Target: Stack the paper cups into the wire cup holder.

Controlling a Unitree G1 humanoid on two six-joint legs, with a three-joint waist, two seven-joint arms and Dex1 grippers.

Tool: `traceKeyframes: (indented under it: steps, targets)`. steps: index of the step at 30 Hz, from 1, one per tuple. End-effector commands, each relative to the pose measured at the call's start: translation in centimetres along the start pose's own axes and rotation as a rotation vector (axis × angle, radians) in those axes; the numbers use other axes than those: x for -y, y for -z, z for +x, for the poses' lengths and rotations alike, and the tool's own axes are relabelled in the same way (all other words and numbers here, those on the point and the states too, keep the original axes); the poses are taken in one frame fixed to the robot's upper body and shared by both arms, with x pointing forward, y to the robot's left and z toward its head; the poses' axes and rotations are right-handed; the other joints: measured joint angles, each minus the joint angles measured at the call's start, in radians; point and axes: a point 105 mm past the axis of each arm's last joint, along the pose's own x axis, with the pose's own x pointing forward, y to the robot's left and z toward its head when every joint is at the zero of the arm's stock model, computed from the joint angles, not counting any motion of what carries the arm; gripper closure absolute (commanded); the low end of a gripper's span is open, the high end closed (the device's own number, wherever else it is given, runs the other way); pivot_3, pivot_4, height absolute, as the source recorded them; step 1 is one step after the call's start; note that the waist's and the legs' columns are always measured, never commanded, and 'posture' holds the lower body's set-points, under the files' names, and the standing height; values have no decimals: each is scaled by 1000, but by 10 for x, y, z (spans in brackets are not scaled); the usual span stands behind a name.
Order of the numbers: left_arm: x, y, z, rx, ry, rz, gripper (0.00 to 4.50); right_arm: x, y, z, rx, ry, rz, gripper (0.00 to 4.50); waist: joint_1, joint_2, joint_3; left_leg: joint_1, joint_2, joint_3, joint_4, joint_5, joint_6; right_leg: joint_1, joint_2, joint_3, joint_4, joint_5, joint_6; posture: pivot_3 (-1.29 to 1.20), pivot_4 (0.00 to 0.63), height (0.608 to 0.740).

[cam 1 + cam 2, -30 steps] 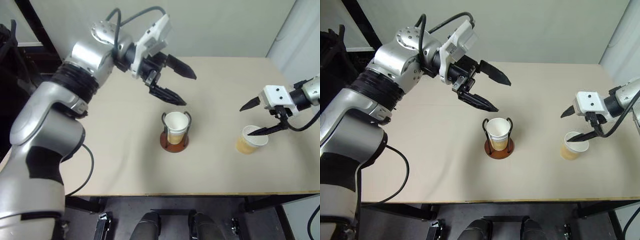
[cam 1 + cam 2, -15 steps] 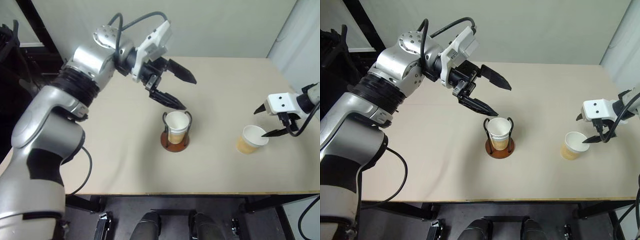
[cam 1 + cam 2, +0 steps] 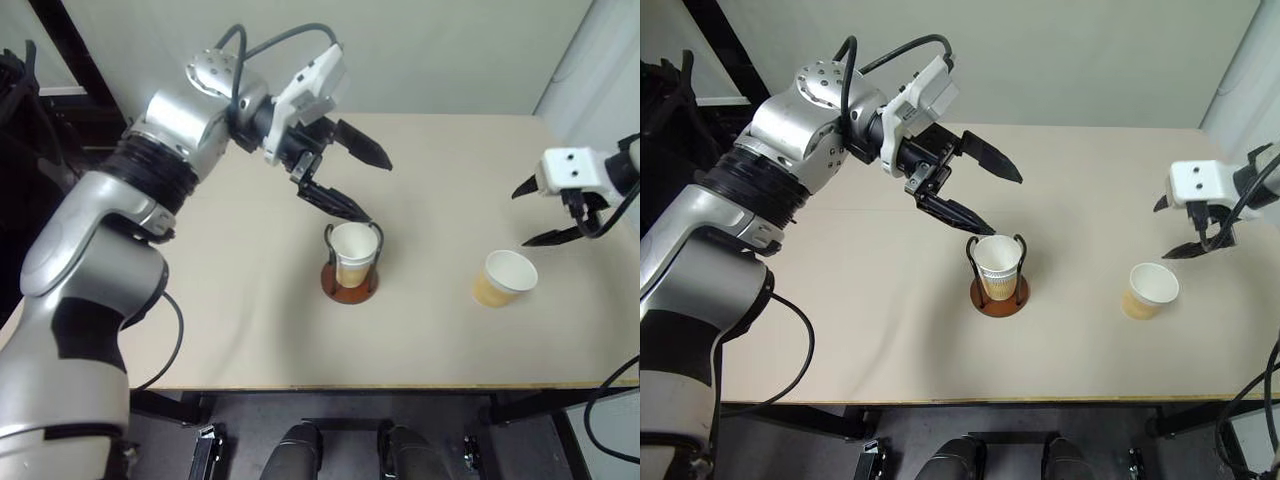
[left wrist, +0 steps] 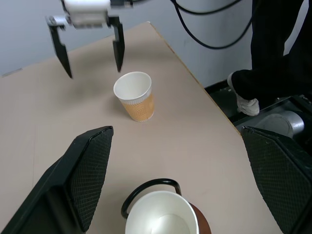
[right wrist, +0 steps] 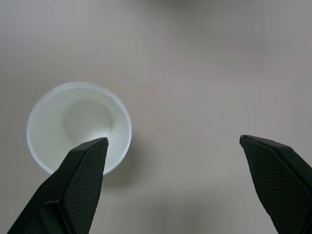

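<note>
Head cameras first: I see the table (image 3: 250, 300) with the wire cup holder (image 3: 349, 285) near its middle, a paper cup in the holder (image 3: 352, 250) seated upright between the two dark loops. My left gripper (image 3: 355, 182) hangs above and just behind the holder, its fingers spread apart and empty, the lower fingertip close over the rim of that cup. Off toward the right edge stands a loose paper cup (image 3: 503, 278), upright on the tabletop, mouth open to the ceiling. My right gripper (image 3: 545, 213) is in the air beyond that cup, near but apart from it, fingers wide and holding nothing.

Left wrist view: between my own two black fingers (image 4: 83, 175), held wide, I look down on the white mouth of the cup in the holder, one wire loop arching at its rim. Further along the table stands the loose cup, tan outside and white inside, with the other gripper's two fingers hanging open just past it. A person's dark trouser leg and white shoe (image 4: 243, 95) show beside the table edge.

Right wrist view: my right fingers stand far apart, and the loose cup sits beneath one of them, seen straight into its empty white bottom, clear of both fingertips as far as I can judge.
</note>
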Motion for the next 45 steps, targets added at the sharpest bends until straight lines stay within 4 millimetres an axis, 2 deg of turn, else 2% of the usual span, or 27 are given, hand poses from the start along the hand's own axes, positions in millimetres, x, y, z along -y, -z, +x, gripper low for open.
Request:
traceKeyframes:
  steps: [1,3,5,10,12,20,32,45]
  targets:
    - [3,-6,-4,12,18,29,13,-14,-21,-15,68,-30,17,0,1,0,0,0,0,0,-1,0,0,0,0,0,-1,0,0,0,150,740]
    - [2,-6,-4,13,15,30,13,-36,-31,-19,83,-101,26,0,5,1,0,-1,0,0,-3,0,-1,0,0,0,-4,-1,1,0,150,740]
    - [1,-5,-3,14,13,32,13,-51,-36,-19,90,-148,36,0,5,1,0,-1,0,0,-4,4,-10,0,0,0,-3,-4,2,0,150,740]
    - [-1,-6,0,18,15,40,13,-66,-39,-10,92,-198,46,0,0,1,0,0,0,3,-3,2,-7,0,0,2,-3,-4,3,0,150,740]
    - [-1,-6,1,20,17,43,13,-68,-38,-5,90,-205,42,0,0,1,0,0,1,4,-3,-2,1,0,0,2,-3,-4,4,0,150,740]
    - [-1,-6,0,17,16,45,13,-76,-25,15,36,-214,-12,0,0,1,0,1,1,3,2,-1,2,2,0,2,-1,-2,6,0,150,740]
    - [0,-5,-3,14,10,42,13,-75,6,25,-79,-211,-68,0,-1,1,0,1,0,3,6,-2,4,3,0,2,-1,-1,7,0,150,740]
    - [0,-6,-4,10,6,39,13,-75,9,39,-98,-223,-108,0,-1,1,0,1,0,3,7,-2,4,5,0,2,-1,-1,8,0,150,740]
